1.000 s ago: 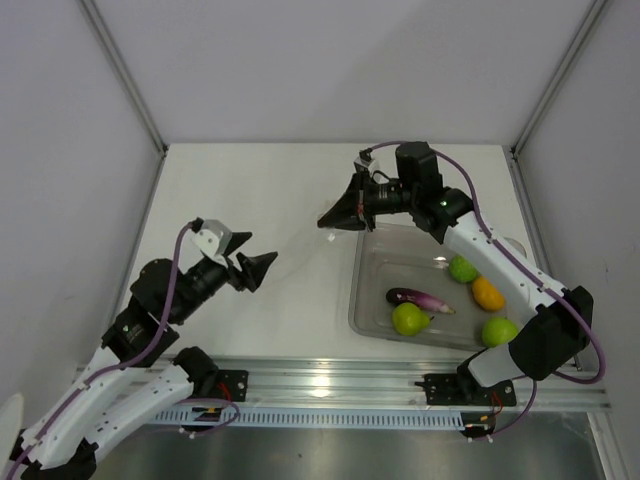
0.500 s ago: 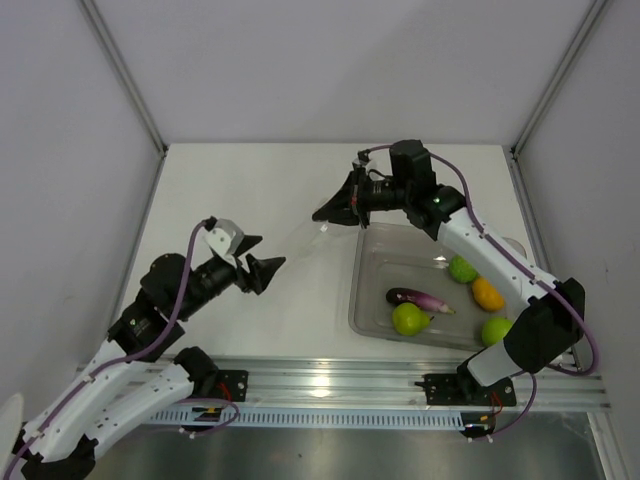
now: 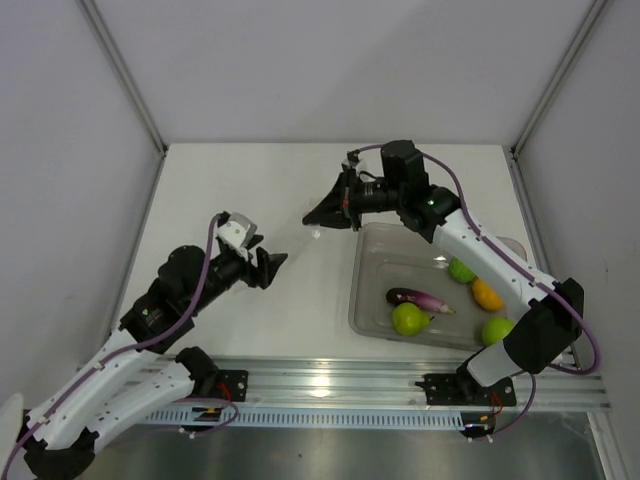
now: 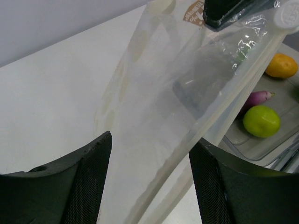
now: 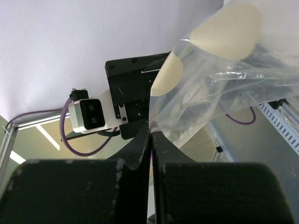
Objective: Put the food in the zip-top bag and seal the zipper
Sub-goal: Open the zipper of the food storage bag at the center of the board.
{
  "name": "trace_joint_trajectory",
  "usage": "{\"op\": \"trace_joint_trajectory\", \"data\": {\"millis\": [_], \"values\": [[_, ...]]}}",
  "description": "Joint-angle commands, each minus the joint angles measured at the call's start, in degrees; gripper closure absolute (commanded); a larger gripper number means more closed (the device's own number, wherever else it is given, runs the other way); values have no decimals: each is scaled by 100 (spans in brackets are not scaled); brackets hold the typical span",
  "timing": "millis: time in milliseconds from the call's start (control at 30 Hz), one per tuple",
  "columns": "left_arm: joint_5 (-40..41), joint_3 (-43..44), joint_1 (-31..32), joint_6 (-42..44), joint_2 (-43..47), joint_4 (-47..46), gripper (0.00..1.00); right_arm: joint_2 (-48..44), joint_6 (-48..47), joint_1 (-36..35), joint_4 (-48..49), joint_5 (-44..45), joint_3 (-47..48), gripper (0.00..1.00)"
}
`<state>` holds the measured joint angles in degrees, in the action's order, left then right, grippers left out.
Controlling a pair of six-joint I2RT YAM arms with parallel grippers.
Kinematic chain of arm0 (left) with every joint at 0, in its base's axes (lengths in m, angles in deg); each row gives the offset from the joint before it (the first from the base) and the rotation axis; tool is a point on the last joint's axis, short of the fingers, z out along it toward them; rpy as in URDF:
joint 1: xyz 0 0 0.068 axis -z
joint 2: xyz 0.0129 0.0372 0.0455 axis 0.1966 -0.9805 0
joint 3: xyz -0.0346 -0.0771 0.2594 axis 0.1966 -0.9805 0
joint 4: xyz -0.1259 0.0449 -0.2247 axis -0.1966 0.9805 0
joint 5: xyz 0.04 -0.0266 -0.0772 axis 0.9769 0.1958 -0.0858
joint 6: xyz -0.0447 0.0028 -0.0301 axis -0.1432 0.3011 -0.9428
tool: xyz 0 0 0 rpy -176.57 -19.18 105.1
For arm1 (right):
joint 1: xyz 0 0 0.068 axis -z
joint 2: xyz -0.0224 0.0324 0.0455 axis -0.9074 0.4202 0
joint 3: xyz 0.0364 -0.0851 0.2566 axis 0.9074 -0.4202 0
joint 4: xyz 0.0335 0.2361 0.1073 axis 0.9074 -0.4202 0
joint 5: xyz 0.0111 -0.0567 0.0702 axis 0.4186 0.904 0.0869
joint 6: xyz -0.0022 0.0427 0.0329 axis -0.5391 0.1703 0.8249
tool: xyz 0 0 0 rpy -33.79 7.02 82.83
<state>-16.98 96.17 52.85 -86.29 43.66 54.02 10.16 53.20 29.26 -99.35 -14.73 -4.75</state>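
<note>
Right fingers [image 5: 93, 186] pinch the zip-top bag [image 5: 224, 79] edge.

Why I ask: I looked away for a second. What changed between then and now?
The right gripper, shut on the zip-top bag, carried it leftward, away from the tub. The left gripper, open, edged right toward the bag. Nothing was grasped or released; the food stayed put.

Plain white booth, white tabletop.
A matte white table [image 3: 250, 200] sits in a cell closed in by pale grey walls [image 3: 330, 70] at the back and on both sides, joined by slim silver corner posts [image 3: 125, 75]. A ribbed aluminium rail [image 3: 330, 380] runs along the near edge, catching bright glare from above.
</note>
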Motion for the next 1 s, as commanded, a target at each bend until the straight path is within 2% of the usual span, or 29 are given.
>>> {"op": "trace_joint_trajectory", "data": {"millis": [0, 133, 333, 533, 600, 800, 833, 900, 933, 967], "values": [[110, 95, 49, 31, 98, -57, 31, -212, -89, -58, -40, -29, 269, 100], [-461, -63, 49, 66, 388, -250, 31, -274, -151, 30, -75, -38, 138, 100], [-215, 165, 49, 119, 125, 48, 36, -344, 7, -40, 100, -47, 85, 100], [-470, 148, 67, 84, 46, -118, 37, -353, 218, -75, 311, -64, 76, 100], [-287, 183, 58, 66, 11, -102, 38, -353, 280, -84, 434, -82, 58, 100], [145, 393, 67, -83, -287, 144, 59, -344, 201, -180, 470, -99, 93, 99], [162, 516, 67, -135, -366, 206, 70, -344, 123, -189, 426, -82, 111, 95], [180, 753, 58, -337, -656, 521, 85, -327, -473, -154, -169, 40, 346, 72], [206, 841, 58, -451, -762, 653, 98, -248, -798, -128, -459, 206, 496, 62], [233, 1068, 58, -679, -858, 794, 99, -195, -1488, -102, -1210, 321, 654, 47]]}}
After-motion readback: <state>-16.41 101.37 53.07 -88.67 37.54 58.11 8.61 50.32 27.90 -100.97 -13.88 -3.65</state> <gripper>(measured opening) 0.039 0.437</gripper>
